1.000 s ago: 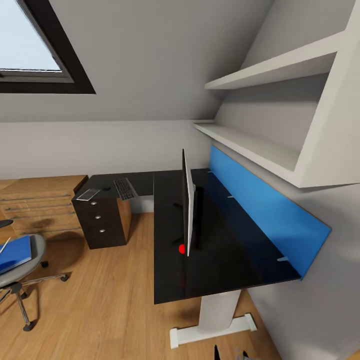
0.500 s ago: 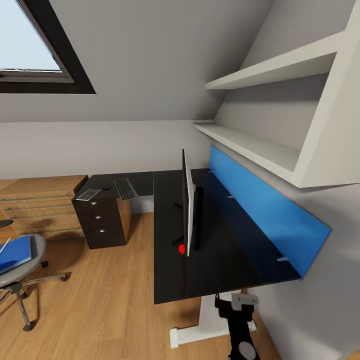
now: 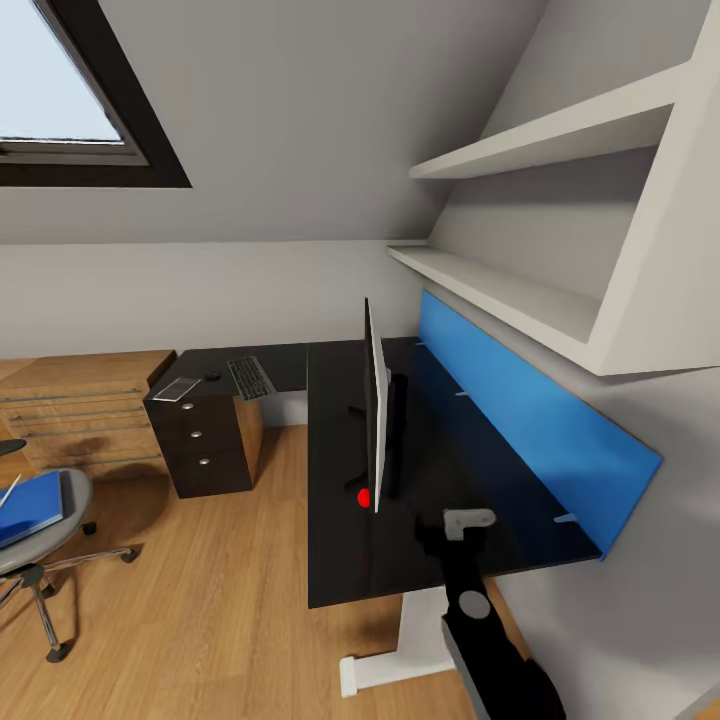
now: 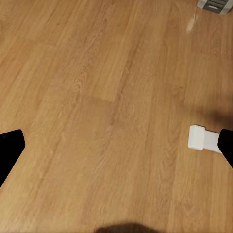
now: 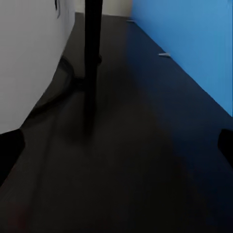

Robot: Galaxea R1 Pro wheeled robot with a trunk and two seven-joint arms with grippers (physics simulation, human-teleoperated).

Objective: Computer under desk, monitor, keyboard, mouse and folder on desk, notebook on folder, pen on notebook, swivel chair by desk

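Right arm up over the desk

Raised since a moment ago, my right gripper (image 3: pixel 462 522) now hangs above the black desk (image 3: pixel 440 520), fingers spread wide. Just ahead and left of it stands the monitor (image 3: pixel 376 410), thin, edge-on, upright. My left gripper (image 4: pixel 116 150) gapes over bare floor (image 4: pixel 97 97).

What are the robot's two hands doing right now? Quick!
Left gripper: open, empty, over the wooden floor.
Right gripper: open, empty, above the black desk.
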